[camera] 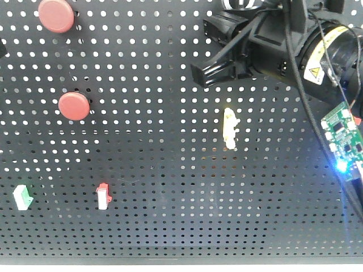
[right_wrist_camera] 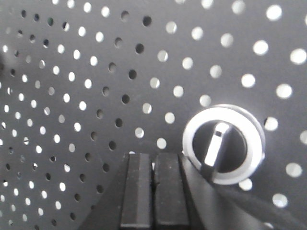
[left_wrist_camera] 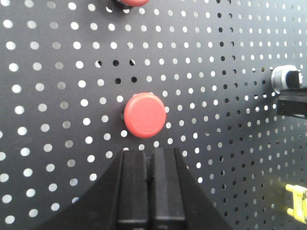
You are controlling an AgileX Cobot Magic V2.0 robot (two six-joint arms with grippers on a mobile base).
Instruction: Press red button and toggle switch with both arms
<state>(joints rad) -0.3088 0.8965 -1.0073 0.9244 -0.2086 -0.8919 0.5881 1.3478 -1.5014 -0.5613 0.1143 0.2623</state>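
Standing in front of the pegboard (camera: 170, 226), I take the pale yellow lever (camera: 229, 129) as my marker. The red button (left_wrist_camera: 145, 115) sits well left of it and a little higher, the lower of two red discs. The left gripper (left_wrist_camera: 151, 154) hangs off to the left of that button with its fingers pressed flat together, holding nothing. My guess is it's closed on purpose, to make one blunt tip for pushing the cap straight in.

The toggle switch (right_wrist_camera: 223, 144) is above the lever, a touch to the right. The right gripper (right_wrist_camera: 154, 157) is also pinched shut and empty, just beside the switch's white ring, on the side nearer the lever. Shut like that, it could nudge the knob sideways but not grip it.

In the right wrist view the black pointer's long axis runs nearly upright, its upper end leaning slightly right
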